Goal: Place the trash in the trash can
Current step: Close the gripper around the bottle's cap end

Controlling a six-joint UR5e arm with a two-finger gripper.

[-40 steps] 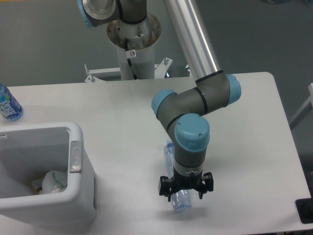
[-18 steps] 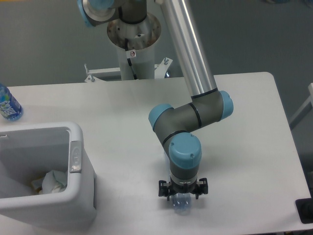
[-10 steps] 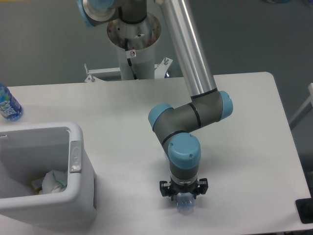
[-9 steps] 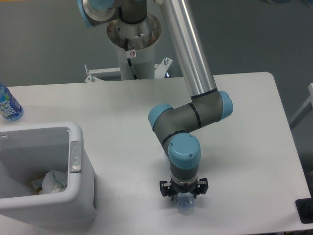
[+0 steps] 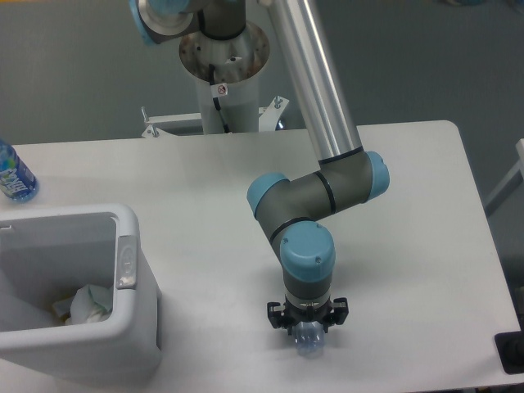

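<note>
A clear crinkled plastic bottle (image 5: 309,344) lies on the white table near the front edge; only its lower end shows below the wrist. My gripper (image 5: 308,326) points straight down over it, its fingers pressed in against the bottle's sides. The rest of the bottle is hidden under the arm. The white trash can (image 5: 128,232) stands at the front left, well apart from the gripper. A crumpled white wrapper (image 5: 88,301) lies inside it.
A blue-labelled, blue-tinted bottle (image 5: 13,176) stands at the table's far left edge behind the trash can. The robot's base column (image 5: 225,74) rises behind the table's back edge. A black object (image 5: 512,352) sits at the front right corner.
The arm came down over the bottle and the fingers drew in against it; the bottle's visible end looks narrower. Over the last half second only the fingers have moved.
</note>
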